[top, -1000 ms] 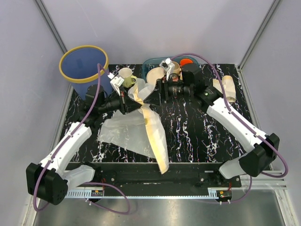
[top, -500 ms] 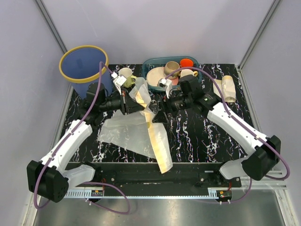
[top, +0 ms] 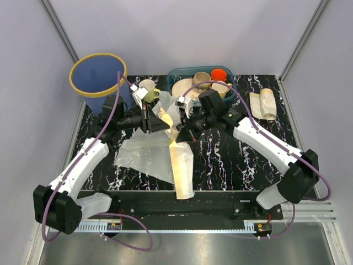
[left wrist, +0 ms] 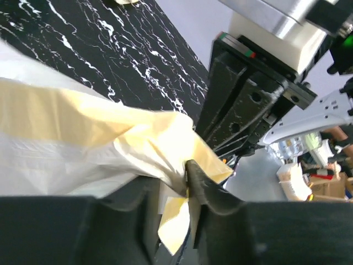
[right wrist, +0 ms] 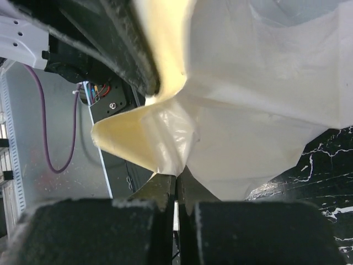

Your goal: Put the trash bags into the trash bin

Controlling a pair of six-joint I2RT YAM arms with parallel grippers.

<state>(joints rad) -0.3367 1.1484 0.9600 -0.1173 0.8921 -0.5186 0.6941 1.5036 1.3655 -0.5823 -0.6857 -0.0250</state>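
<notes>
Gathering thin translucent cream-white plastic sack (top: pixel 151 154), lying right of round blue yellow-rimmed plastic bin (top: pixel 70 77); left gripper (left wrist: pixel 187 185) opening around its raised fold and right gripper (right wrist: pixel 176 182) pinching it; next likely needing a joint carry binward.

One trash bin (top: pixel 94 74), far left of teal basket (top: pixel 177 70). One basket only. Trash bags, two lots: one large sack (top: pixel 146 157) in front of basket, one small bundle (top: pixel 263 104) just right of basket. Inside basket: one plate (top: pixel 181 88), three cups: brown cup (top: pixel 201 78), orange cup (top: pixel 219 73), cream cup (top: pixel 222 87). One mug (top: pixel 148 88) left of basket. Two pincers: left pincer (left wrist: pixel 189 190), right pincer (right wrist: pixel 176 190).
</notes>
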